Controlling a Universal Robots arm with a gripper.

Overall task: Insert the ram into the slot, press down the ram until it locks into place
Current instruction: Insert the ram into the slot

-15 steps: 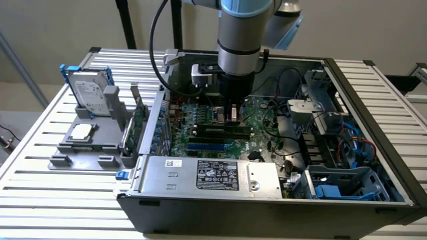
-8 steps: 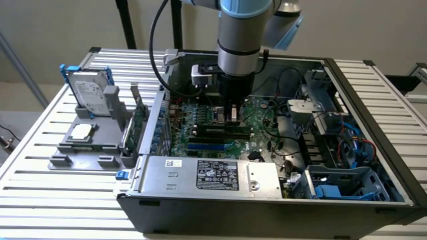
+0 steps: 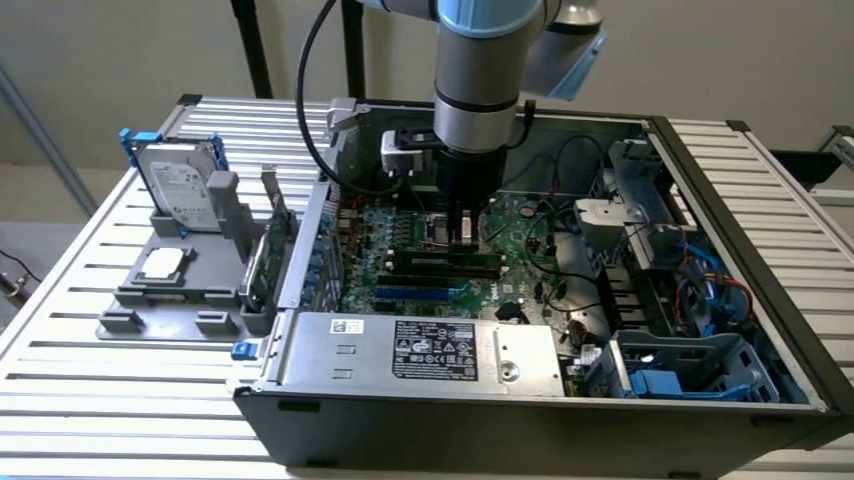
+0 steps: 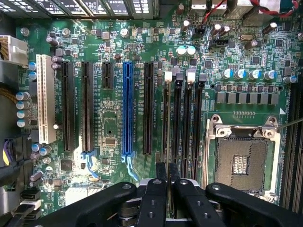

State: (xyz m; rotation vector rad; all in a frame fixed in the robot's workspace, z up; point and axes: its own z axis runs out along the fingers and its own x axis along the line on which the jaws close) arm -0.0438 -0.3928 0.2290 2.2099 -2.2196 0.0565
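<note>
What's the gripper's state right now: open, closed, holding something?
The gripper: closed on the ram, which is seen edge-on over the motherboard.

The arm point(image 3: 487, 60) is cut off by the exterior view's top edge, and it covers the board beneath it, so the parts under it there are too small to make out. In the wrist view the ram point(image 4: 169, 123) shows edge-on as 1 thin line, so its chips are hidden. Its near end vanishes between the closed fingers point(image 4: 155, 201) of the gripper point(image 4: 169, 177), which are themselves cut off by the picture's edge. Whether it sits in the slot point(image 4: 164, 113) or just above it cannot be told. The label point(image 3: 441, 352) has print too small to read.
</note>
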